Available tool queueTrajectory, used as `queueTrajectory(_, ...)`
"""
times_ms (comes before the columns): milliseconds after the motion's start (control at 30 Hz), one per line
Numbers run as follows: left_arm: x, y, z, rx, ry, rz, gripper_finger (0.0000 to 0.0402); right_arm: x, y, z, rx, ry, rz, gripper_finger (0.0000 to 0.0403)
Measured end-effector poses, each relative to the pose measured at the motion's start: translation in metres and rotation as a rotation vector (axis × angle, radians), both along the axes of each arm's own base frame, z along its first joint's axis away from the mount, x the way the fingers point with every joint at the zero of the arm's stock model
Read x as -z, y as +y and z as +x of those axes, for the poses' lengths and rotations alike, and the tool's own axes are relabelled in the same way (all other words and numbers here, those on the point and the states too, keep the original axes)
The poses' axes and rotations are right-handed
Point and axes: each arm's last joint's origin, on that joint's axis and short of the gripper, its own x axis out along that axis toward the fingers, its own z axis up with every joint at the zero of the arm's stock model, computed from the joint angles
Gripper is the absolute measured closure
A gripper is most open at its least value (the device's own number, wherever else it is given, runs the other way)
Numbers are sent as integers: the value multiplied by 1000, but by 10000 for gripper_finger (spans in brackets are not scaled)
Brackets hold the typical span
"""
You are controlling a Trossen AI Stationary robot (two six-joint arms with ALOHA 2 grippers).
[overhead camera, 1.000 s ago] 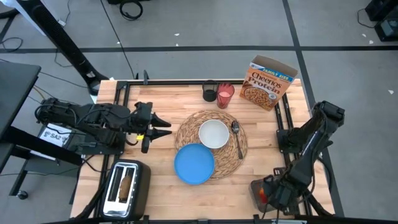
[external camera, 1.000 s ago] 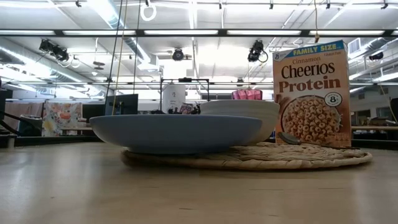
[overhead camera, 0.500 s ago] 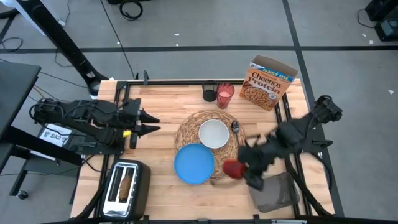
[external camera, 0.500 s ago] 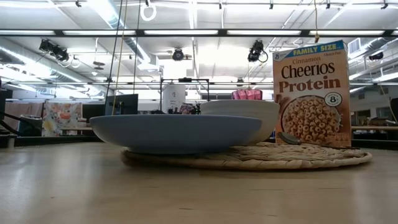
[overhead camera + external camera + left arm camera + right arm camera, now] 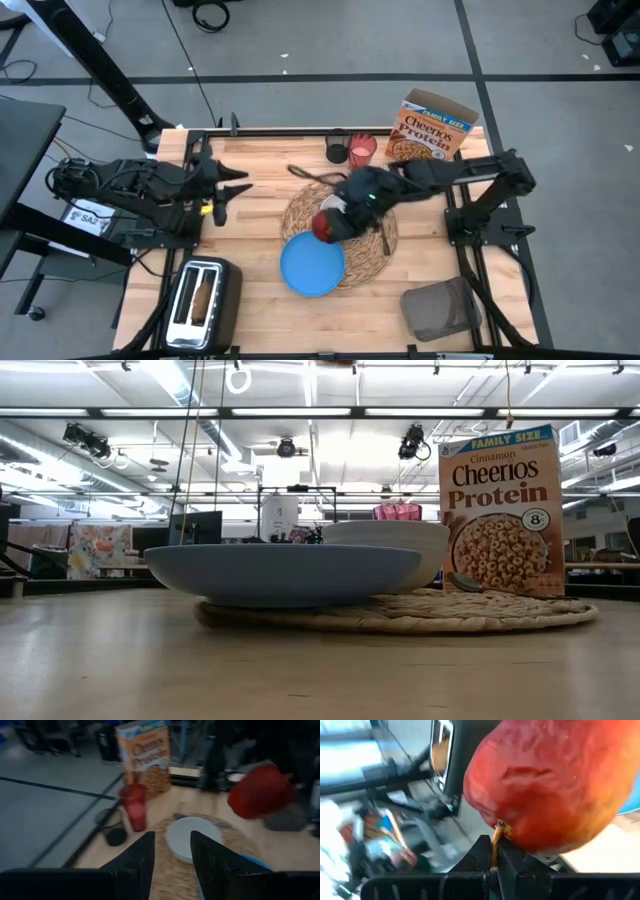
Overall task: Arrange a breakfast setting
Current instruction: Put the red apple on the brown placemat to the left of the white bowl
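The round straw placemat (image 5: 372,250) lies mid-table and bears the blue plate (image 5: 312,266) on its near-left part. The white bowl (image 5: 192,834) stands on its middle, and the metal spoon (image 5: 384,232) lies at its right. My right gripper (image 5: 334,218) reaches in from the right over the bowl, shut on the red-yellow apple (image 5: 324,229). My left gripper (image 5: 232,184) is open and empty, left of the mat. The red cup (image 5: 362,152) and the orange Cheerios box (image 5: 433,131) stand at the far edge. A toast slice (image 5: 203,298) sticks in the toaster. My right gripper pinches the apple's thin stem (image 5: 496,836) between its two shut fingertips (image 5: 512,857). The fingers come from the table's right. The apple's body (image 5: 555,785) sticks out beyond the fingertips. In the left wrist view the apple (image 5: 260,791) is lifted clear above the mat.
A silver two-slot toaster (image 5: 205,302) stands at the near left. A small black holder cup (image 5: 337,150) stands left of the red cup. A grey bin (image 5: 440,311) sits at the near right corner. Bare wood lies between the left gripper and the mat.
My right arm has swung fast from the near right corner toward the table's left and far side, carrying the apple out over the placemat. My left gripper has drawn back toward the table's left edge and a little toward the far edge, staying open.
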Motion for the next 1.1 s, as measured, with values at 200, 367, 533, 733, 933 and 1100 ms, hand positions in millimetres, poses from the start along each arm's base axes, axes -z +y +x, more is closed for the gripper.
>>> queueTrajectory(200,3,5,-5,-119,48,96,269,24,-26,44,130,17,206,385)
queueTrajectory(367,7,10,-16,-216,105,161,269,47,-43,71,233,42,300,387)
queueTrajectory(533,6,14,-32,-239,101,155,269,72,-66,86,261,131,397,386)
queueTrajectory(733,4,18,-46,-247,69,120,269,103,-106,99,349,219,481,387)
queueTrajectory(933,5,18,-50,-240,90,140,269,119,-127,108,465,251,587,387)
queueTrajectory(1100,7,18,-50,-218,115,143,269,131,-132,111,538,308,638,387)
